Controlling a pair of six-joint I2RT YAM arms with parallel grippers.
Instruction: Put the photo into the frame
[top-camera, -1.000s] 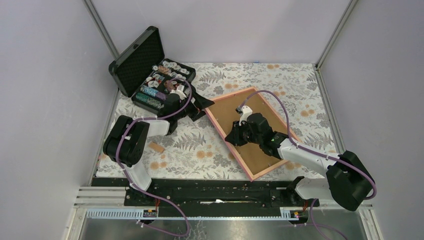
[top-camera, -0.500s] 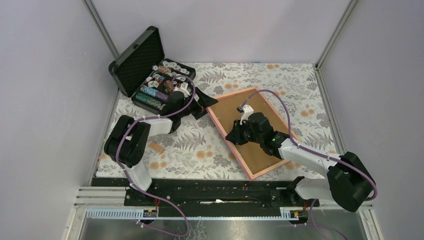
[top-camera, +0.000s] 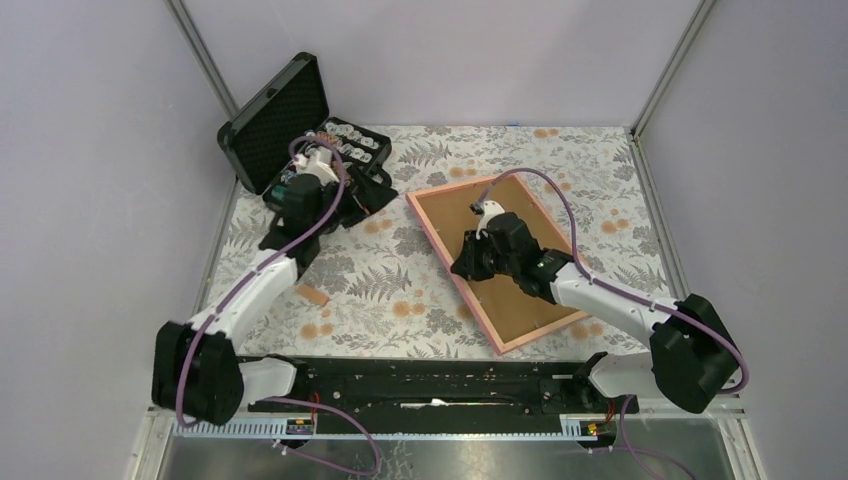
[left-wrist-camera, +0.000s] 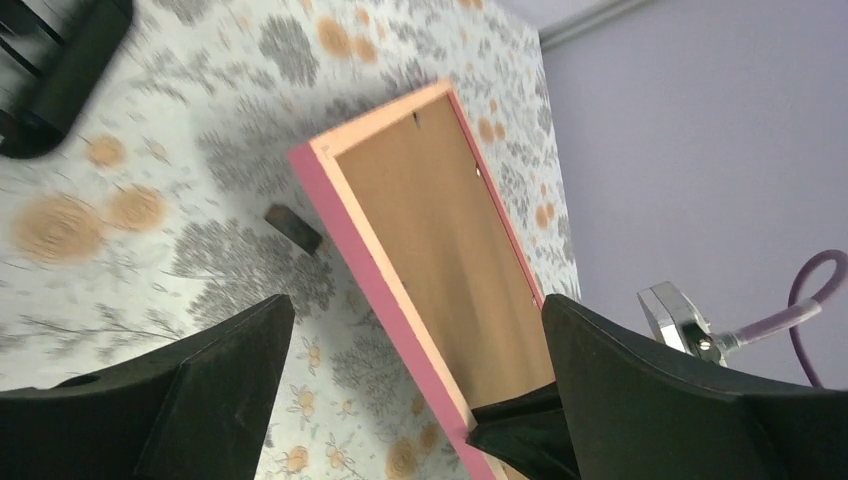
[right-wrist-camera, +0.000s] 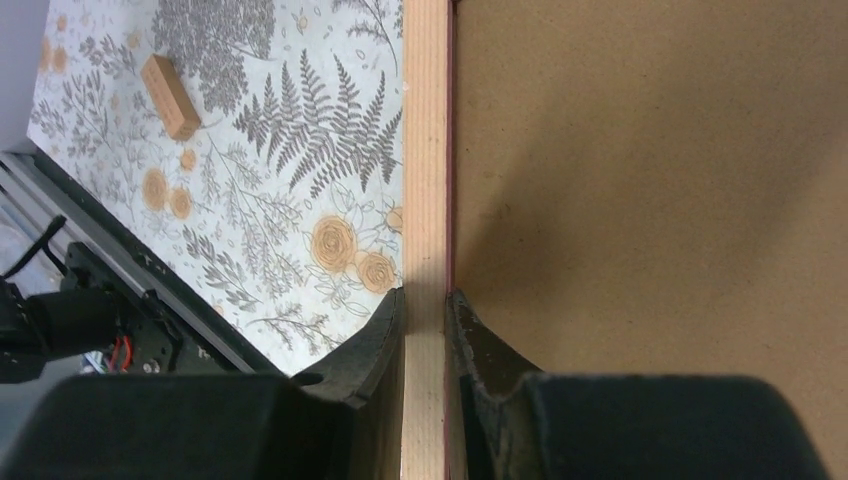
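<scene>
The frame (top-camera: 431, 234) is held tilted, face down, right of centre, its left side raised off the table, its pinkish-orange border around a brown backing board (top-camera: 455, 212). My right gripper (top-camera: 462, 268) is shut on the frame's left border, one finger outside and one on the board, as the right wrist view (right-wrist-camera: 425, 300) shows on the border (right-wrist-camera: 425, 120). My left gripper (top-camera: 378, 192) is open and empty, up left of the frame's far corner and apart from it. In the left wrist view, between my left gripper's (left-wrist-camera: 415, 300) fingers, I see the frame's edge (left-wrist-camera: 365, 270) and board (left-wrist-camera: 440, 230). The photo is not in view.
An open black foam-lined case (top-camera: 270, 125) with several small items stands at the back left, close behind the left wrist. A small wooden block (top-camera: 312, 296) lies on the floral cloth at the left. A small dark piece (left-wrist-camera: 293, 225) lies by the frame's far corner.
My left gripper has drawn back from the frame's far left corner, up and left toward the case. The frame has turned slightly. The right gripper stays shut on its border.
</scene>
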